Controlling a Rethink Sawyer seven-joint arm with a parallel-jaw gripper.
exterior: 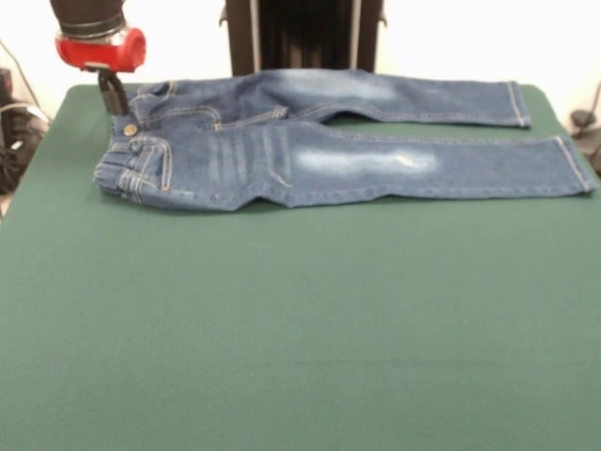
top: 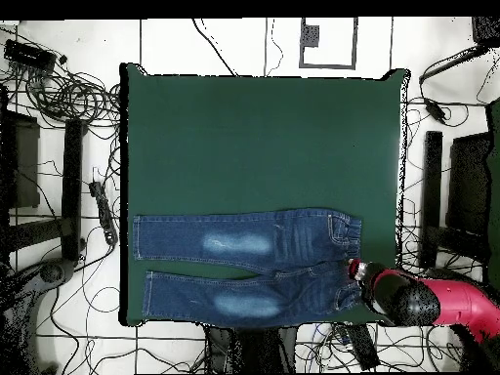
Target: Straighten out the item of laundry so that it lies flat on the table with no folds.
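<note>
The small blue denim jeans (exterior: 319, 155) lie along the far part of the dark green table (exterior: 282, 329). The waist is at the left and both legs stretch to the right, side by side. The waistband end looks a little bunched at the left. My gripper (exterior: 115, 101), under a red collar, stands at the waistband's far left corner, close to the brass button. I cannot tell whether it grips the cloth. In the overhead view the jeans (top: 244, 264) lie near the table's (top: 264, 137) lower edge, with the gripper (top: 357, 270) at the waist on the right.
The robot's dark pedestal (exterior: 300, 33) stands behind the table's far edge. Cables and gear lie off the table at the left (exterior: 14, 117) and right (exterior: 587, 127). Cables and black stands (top: 73, 176) surround the table on the floor.
</note>
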